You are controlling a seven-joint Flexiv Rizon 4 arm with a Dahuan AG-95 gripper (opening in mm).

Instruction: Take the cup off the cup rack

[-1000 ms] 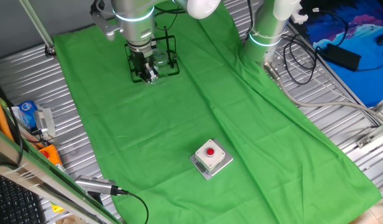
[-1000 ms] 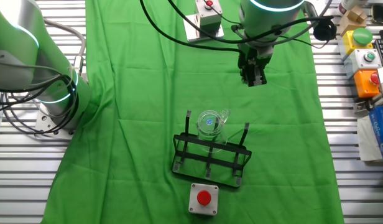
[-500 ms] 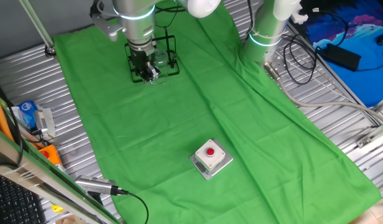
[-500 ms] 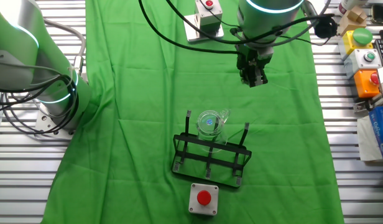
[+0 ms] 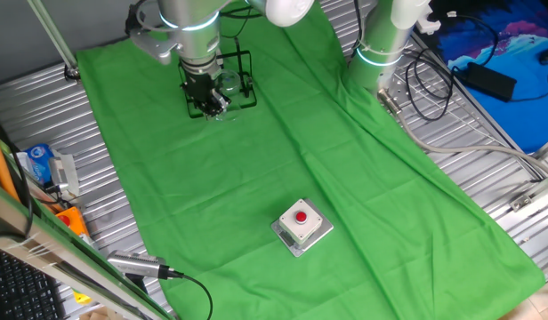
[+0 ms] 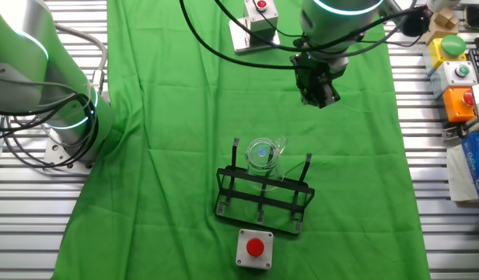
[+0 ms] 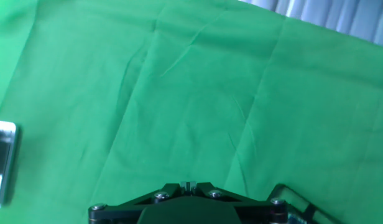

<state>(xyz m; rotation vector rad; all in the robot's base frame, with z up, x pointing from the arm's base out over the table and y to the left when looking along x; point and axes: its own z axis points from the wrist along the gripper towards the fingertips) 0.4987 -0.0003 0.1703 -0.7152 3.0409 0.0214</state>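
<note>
- the cup [image 6: 261, 154], a small clear glass one with a wide rim, is seen sitting mouth-down on the cup rack [image 6: 263, 199], between the two taller pegs at the rack's far side in the other fixed view.
- the cup rack, a black wire frame with thin upright pegs and a rectangular base, is set on the green cloth [image 6: 185, 117]; it is found just beside a grey box with a red button [image 6: 255, 248], which lies at the rack's near edge in that view.
- the gripper [image 6: 319, 95] is held above the cloth, well apart from the cup and rack in the other fixed view, with bare cloth between them.
- in one fixed view the gripper [image 5: 205, 98] is overlapped with the rack [image 5: 234, 84] and the cup [image 5: 226, 84], so the gap cannot be judged from that side.
- the gripper's fingers are closed, though the fingertips are small and dark in both fixed views, and only the black base of the hand is caught in the hand view.
- nothing is seen held between the fingers.
- in the hand view mostly wrinkled green cloth [image 7: 198, 106] is shown, with a blurred pale object cut off at the left edge.
- a second grey box with a red button [image 5: 302, 224] is placed on the cloth far from the rack in one fixed view.
</note>
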